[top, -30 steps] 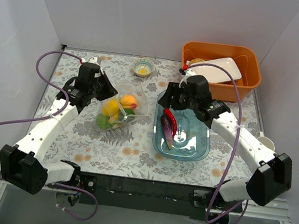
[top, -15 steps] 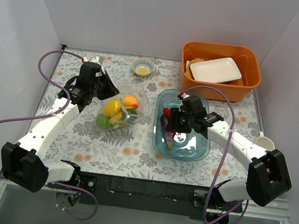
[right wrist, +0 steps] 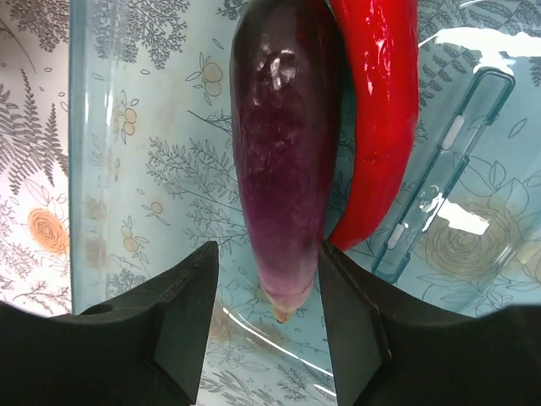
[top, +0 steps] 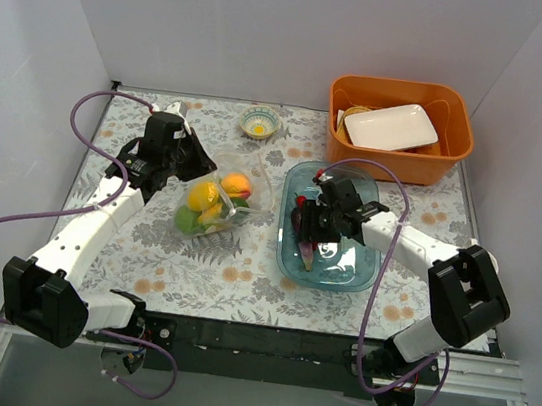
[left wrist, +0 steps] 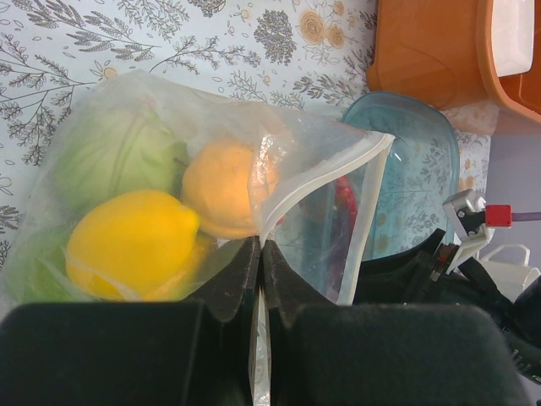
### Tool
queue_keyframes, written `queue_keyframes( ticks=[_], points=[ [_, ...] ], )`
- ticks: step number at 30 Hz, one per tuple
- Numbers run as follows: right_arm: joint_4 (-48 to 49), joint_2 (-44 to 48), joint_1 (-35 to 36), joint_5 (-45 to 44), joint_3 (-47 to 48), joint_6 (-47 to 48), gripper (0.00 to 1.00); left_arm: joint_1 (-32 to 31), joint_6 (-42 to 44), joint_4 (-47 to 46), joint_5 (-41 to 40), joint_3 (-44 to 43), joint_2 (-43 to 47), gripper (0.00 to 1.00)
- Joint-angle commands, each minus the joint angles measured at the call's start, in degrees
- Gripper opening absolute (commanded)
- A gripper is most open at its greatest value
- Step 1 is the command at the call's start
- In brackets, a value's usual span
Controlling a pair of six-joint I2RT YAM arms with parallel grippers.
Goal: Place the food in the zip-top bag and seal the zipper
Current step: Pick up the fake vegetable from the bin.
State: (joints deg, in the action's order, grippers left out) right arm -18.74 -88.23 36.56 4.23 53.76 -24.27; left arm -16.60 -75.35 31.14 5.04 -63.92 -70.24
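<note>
The clear zip-top bag lies left of centre with a yellow lemon, an orange peach and a green cabbage inside. My left gripper is shut on the bag's mouth edge, by the whitish zipper. The purple eggplant and the red chilli lie side by side in the blue-tinted tray. My right gripper is open, low in the tray, one finger on each side of the eggplant's narrow end, with the right finger touching or nearly touching it.
An orange bin with a white plate stands at the back right. A small bowl sits at the back centre. A white cup stands at the right edge.
My right gripper has come down and forward from the tray's far end to the eggplant's narrow end. The left gripper and the bag have stayed put.
</note>
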Motion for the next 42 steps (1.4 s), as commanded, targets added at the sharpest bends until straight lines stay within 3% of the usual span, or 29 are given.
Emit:
queue_keyframes(
  ticks=[1,14,25,28,32,34,42],
  points=[
    [2.6,-1.4,0.1,-0.5,0.8,1.4,0.58,0.1,1.1,-0.2,0.1,-2.5,0.6,0.00],
    [2.7,-4.1,0.1,0.2,1.4,2.3,0.52,0.1,1.0,0.2,-0.6,-2.8,1.4,0.00],
    [2.4,-6.4,0.1,1.3,2.1,2.2,0.55,0.2,1.2,0.4,-0.9,-2.1,3.1,0.00],
    [2.7,-6.3,0.1,1.4,1.9,2.1,0.46,0.2,1.3,0.8,-1.0,-1.9,3.2,0.00],
    [2.7,-5.5,0.0,2.0,1.9,1.9,0.23,0.2,1.2,0.3,-0.7,-1.6,3.2,0.00],
    [2.7,-4.2,0.1,3.0,2.0,1.7,0.17,0.1,1.1,0.1,-0.6,-1.7,3.0,0.00],
    [1.5,3.2,0.1,4.0,3.5,0.5,0.14,0.2,1.1,0.0,-0.2,-1.3,3.2,0.00]
  ],
)
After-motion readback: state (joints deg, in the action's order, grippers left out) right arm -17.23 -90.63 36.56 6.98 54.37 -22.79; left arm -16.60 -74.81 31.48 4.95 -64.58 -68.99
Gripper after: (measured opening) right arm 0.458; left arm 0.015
